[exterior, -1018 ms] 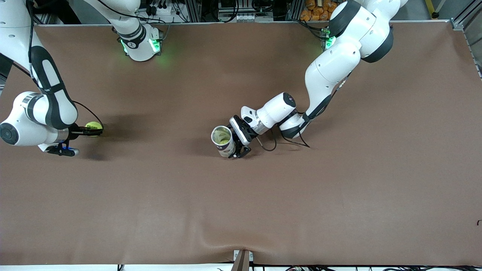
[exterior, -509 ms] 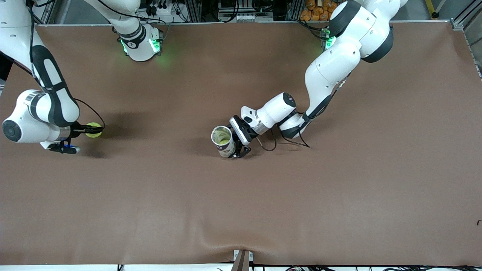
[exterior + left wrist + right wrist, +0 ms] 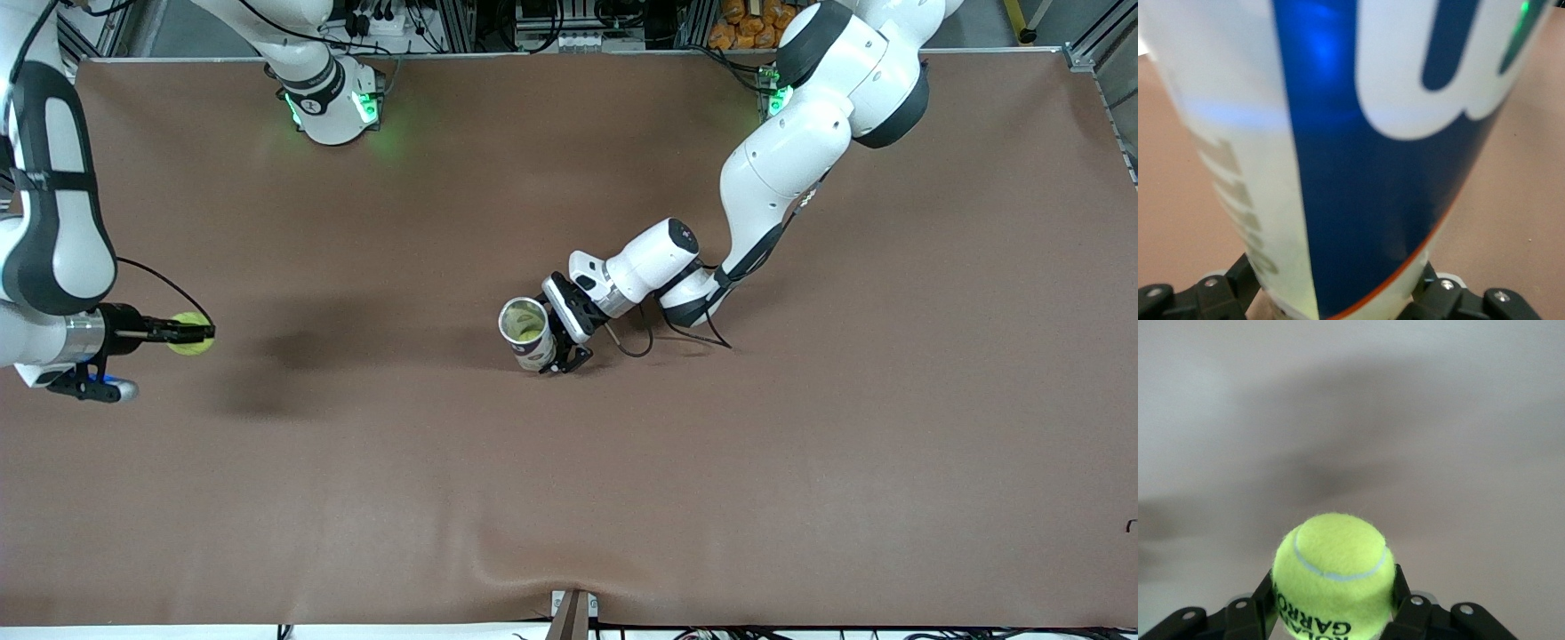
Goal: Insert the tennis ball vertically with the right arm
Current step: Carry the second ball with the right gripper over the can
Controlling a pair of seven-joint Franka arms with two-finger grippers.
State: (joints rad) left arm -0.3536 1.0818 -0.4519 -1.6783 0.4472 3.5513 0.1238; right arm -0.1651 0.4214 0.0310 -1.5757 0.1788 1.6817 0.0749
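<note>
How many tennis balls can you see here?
2. One tennis ball is clamped in the right pincer above the table's right-arm end; another ball sits inside the can gripped by the left pincer. More may lie hidden beneath.

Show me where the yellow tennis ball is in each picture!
Front view: the tennis ball is held by the right gripper, in the air over the right arm's end of the table.
Right wrist view: the ball fills the lower middle, clamped between the black fingers.
Left wrist view: not in it.
Shared landmark: the black fingers gripping the ball.
</note>
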